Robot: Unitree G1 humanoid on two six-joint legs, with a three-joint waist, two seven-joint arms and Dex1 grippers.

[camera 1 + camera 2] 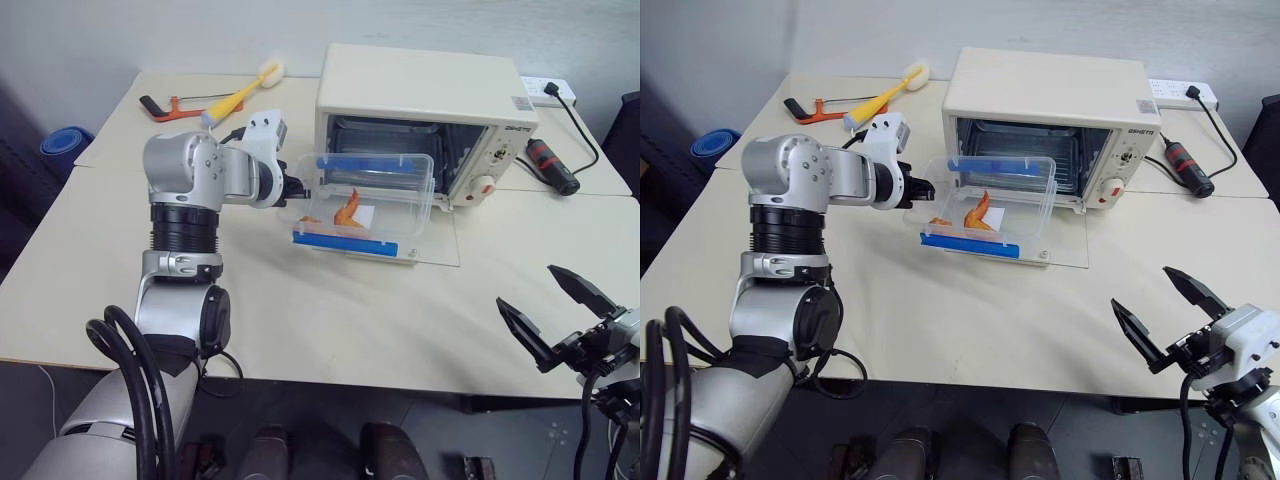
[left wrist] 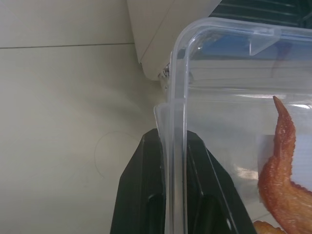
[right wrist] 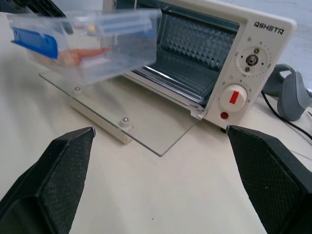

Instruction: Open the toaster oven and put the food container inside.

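Left gripper (image 2: 171, 146) pinches the wall of the clear rectangular plastic food container (image 1: 365, 205) above the open cream-white toaster oven's (image 1: 420, 100) lowered glass door, right gripper (image 1: 548, 305) spread wide over the tabletop (image 1: 330, 310).

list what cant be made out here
- Oven back wall: eye views, container covers the lower part of the cavity.
- Dial markings: right wrist view, too small to read.
- Grey object: right wrist view, cut off by the edge.
- Left gripper pads' contact: left wrist view, container wall hides it.
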